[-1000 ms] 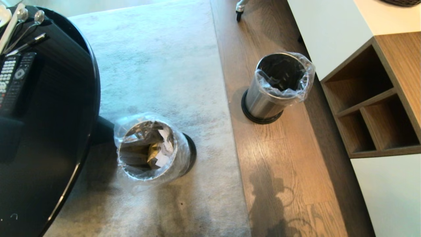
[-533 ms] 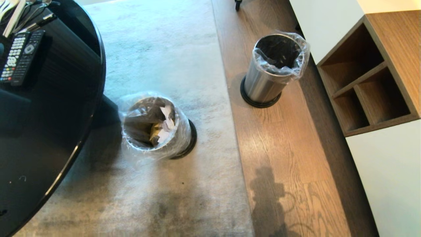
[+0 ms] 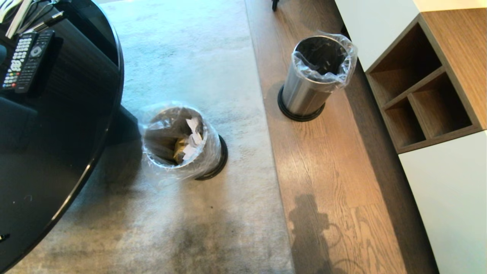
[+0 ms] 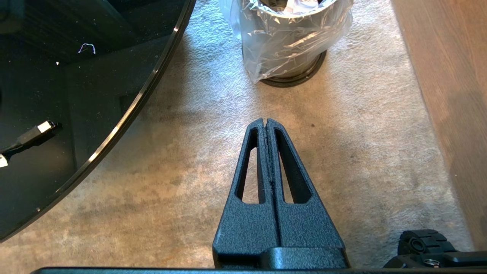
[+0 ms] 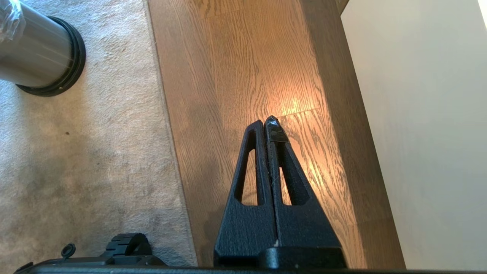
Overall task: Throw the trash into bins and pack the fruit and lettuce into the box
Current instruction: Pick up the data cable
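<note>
Trash in near bin [image 3: 179, 140] on rug, beside tabletop [image 3: 57, 125]. Left pincer [image 4: 266, 123] & right pincer [image 5: 268, 121] fully closed, empty, parked low — prob. between steps.

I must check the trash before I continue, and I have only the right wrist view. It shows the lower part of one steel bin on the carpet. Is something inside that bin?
Observer: Yes. The head view shows that bin holding a white tissue and a gold-yellow wrapper.
Operator: Where is the other one?
Observer: The second bin stands on the wooden floor, beside the shelf unit.
Operator: And the left end effector?
Observer: The left end effector is shut and hangs over the carpet, apart from the first bin.
</note>
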Controlling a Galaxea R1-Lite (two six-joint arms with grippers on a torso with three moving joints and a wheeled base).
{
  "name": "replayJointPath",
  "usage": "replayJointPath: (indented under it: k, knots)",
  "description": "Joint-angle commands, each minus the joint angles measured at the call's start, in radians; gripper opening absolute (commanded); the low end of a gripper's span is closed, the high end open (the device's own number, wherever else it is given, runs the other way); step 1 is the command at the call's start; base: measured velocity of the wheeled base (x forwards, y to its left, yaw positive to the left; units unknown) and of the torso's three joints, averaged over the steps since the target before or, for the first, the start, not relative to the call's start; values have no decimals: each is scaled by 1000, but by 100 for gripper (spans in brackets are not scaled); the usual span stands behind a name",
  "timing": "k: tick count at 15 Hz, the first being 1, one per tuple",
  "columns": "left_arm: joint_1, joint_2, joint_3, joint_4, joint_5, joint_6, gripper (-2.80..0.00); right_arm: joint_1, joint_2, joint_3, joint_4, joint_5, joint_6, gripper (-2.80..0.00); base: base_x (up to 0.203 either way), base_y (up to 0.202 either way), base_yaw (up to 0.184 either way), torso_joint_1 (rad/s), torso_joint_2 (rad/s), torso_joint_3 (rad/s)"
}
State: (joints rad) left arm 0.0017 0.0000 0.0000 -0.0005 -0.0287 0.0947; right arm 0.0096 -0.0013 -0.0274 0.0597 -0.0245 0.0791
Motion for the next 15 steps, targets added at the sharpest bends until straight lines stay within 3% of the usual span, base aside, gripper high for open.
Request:
replayJointPath:
  k: [1,10,15]
  knots:
    - [0,2,0,-1,0,0,-280,0,1,0,0,0,1,-280,0,0,0,0,0,0]
    - [1,2,0,1,0,-3,-280,0,1,0,0,0,1,-280,0,0,0,0,0,0]
    - [0,2,0,-1,0,-3,-280,1,1,0,0,0,1,-280,0,163,2,2,3,1]
